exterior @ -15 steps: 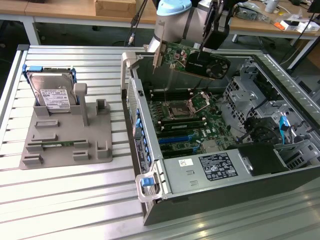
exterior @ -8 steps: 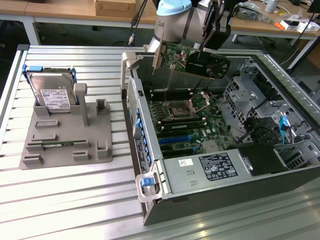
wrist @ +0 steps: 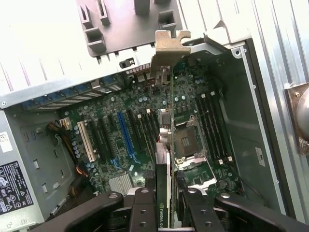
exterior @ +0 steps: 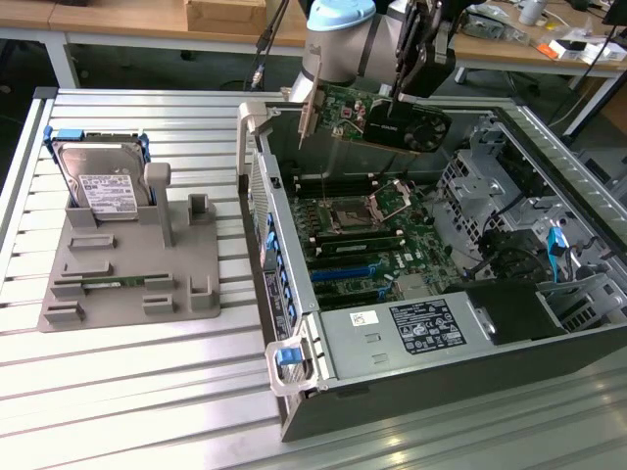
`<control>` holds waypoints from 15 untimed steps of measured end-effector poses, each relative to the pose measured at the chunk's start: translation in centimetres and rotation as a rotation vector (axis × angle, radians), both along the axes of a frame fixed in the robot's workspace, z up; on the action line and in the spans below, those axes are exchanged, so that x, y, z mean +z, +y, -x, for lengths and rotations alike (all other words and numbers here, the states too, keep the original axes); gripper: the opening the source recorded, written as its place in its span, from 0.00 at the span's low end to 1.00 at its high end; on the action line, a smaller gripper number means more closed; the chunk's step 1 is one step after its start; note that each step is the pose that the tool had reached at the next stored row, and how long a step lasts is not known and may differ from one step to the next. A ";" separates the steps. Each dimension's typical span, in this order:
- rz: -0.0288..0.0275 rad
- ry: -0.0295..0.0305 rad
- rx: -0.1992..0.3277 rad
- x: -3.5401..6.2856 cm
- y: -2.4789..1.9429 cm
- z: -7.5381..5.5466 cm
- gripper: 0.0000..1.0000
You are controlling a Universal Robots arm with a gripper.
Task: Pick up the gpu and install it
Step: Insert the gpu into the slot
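While aloft, gpu (exterior: 429,127) within tool (exterior: 409,95) grip

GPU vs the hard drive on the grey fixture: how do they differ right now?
The gpu hangs in the claw's grip above the open case. The hard drive sits propped in the grey fixture outside it, toward the exterior view's left. The gpu is a green board with a black shroud. The hard drive is silver with a white label and blue side rails. Both are flat, rectangular parts.
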State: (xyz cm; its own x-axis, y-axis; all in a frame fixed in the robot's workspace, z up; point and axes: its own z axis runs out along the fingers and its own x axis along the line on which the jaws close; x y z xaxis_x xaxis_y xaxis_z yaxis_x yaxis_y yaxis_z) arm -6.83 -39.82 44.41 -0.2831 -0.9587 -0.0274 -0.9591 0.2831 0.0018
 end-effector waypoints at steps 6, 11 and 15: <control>-0.0001 0.0000 0.043 0.00 0.00 0.0 0.26; 0.0000 0.0000 0.071 0.00 0.00 0.0 0.26; 0.0000 0.0000 0.096 0.00 0.00 0.0 0.26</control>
State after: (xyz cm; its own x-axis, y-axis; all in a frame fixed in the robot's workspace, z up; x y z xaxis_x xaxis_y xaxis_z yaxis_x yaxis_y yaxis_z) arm -6.83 -39.82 44.41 -0.1903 -0.9813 -0.0275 -0.9817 0.1904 0.0018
